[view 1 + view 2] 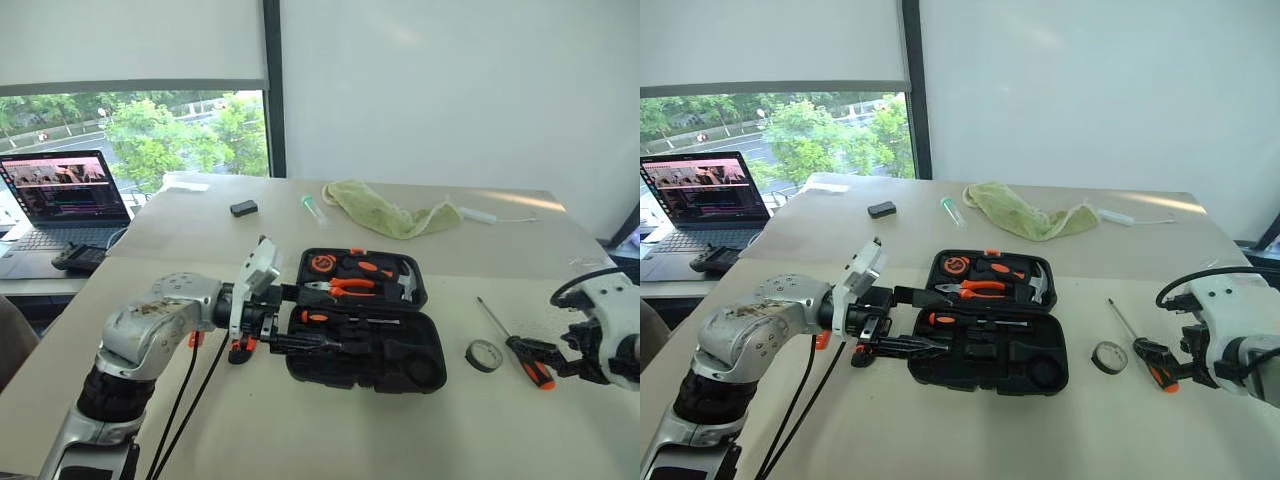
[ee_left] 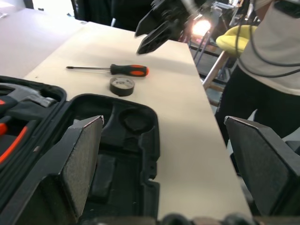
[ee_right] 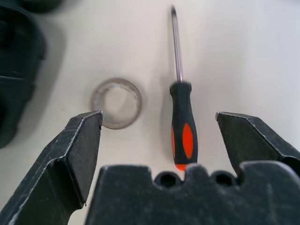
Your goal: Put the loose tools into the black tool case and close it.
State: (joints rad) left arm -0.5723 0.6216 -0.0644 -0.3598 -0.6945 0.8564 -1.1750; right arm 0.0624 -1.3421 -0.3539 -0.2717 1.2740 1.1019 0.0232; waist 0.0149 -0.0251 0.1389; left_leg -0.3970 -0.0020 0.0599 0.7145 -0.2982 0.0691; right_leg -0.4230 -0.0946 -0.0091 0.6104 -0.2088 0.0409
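Hovering wide over the last tools, both grippers empty.
Right gripper [image 3: 159, 123] spreads above the black-and-orange screwdriver [image 3: 182, 123], tape roll [image 3: 117, 103] just beside it on the table [image 1: 330, 430]; left gripper [image 2: 164, 159], fingers apart, hangs by the open black tool case [image 1: 365, 320], mid-table.

Pale table [image 1: 300, 420] with tools and odds and ends on it
The open black tool case [image 1: 365, 320] lies mid-table; right of it a tape roll [image 1: 484, 355] and screwdriver [image 1: 515, 345]. Farther back: green cloth [image 1: 390, 212], small black box [image 1: 243, 208], laptop [image 1: 60, 195].
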